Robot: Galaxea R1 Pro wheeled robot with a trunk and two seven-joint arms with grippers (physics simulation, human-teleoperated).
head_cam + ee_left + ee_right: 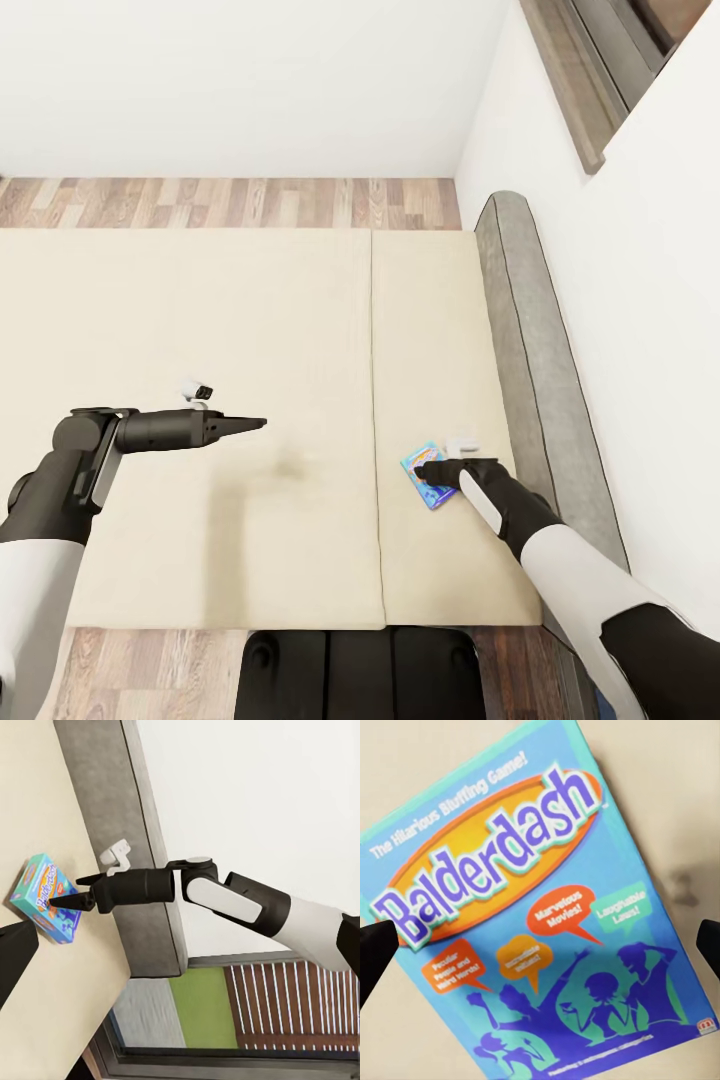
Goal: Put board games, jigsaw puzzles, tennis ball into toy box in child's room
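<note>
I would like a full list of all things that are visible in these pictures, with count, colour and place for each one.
board game: one, bright blue box with orange print reading "Balderdash", flat on the bed near the headboard, under the right end effector.
bed: one, beige mattress in two sections, seam running between them.
headboard: one, grey, low, along the right side of the mattress against the wall.
floor: wood planks, beyond the bed and at its near edge.
wall: white, behind and beside the bed.
window: one, dark-framed, beyond the headboard.
left end effector: one, black, above the bare mattress, holding nothing.
right end effector: one, black, open over the board game.
</note>
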